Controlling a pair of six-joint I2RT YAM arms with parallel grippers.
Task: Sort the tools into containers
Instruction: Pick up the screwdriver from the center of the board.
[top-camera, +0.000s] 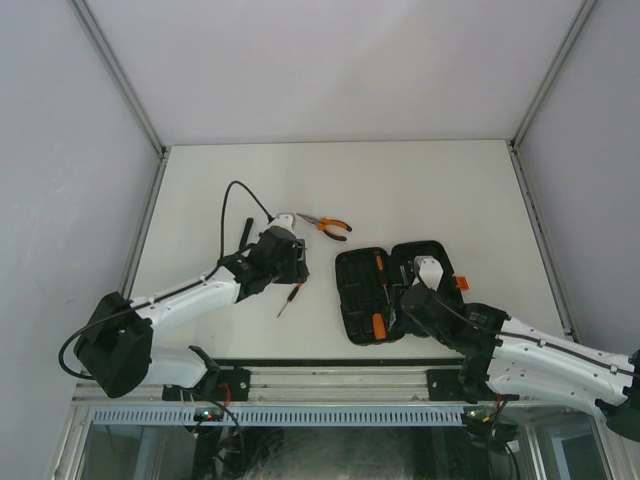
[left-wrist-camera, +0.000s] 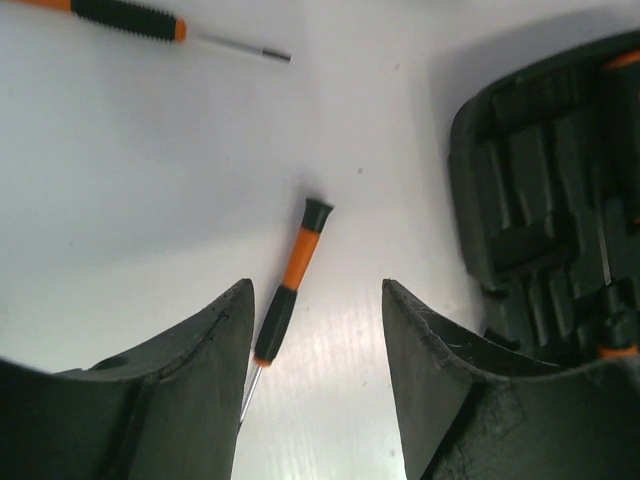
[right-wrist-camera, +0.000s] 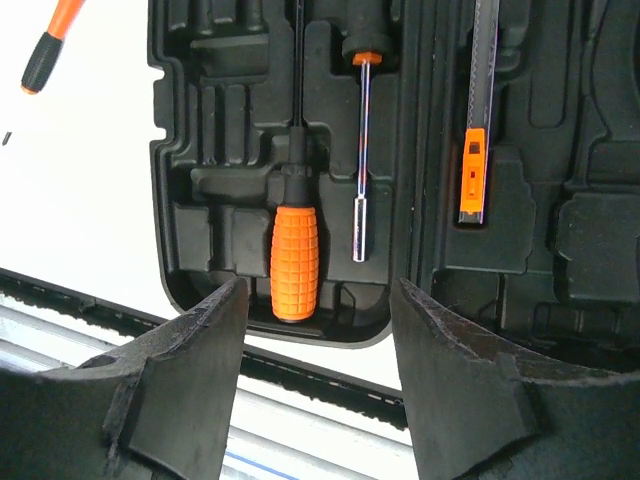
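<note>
From the top camera I see the open black case (top-camera: 362, 290) on the counter (top-camera: 450, 190) by the right arm, with the pliers (top-camera: 326, 226) apart to its far left. On the left wrist camera, the left end effector (left-wrist-camera: 315, 340) stands wide and empty over a thin screwdriver (left-wrist-camera: 290, 285) lying on the counter. On the right wrist camera, the right end effector (right-wrist-camera: 320, 370) is also wide and empty above the case's near rim, where a thick orange-handled screwdriver (right-wrist-camera: 294, 250) sits in its slot.

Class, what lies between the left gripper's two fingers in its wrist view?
A thin orange-and-black screwdriver, lying on the table, shows between the left gripper's open fingers in the left wrist view.
</note>
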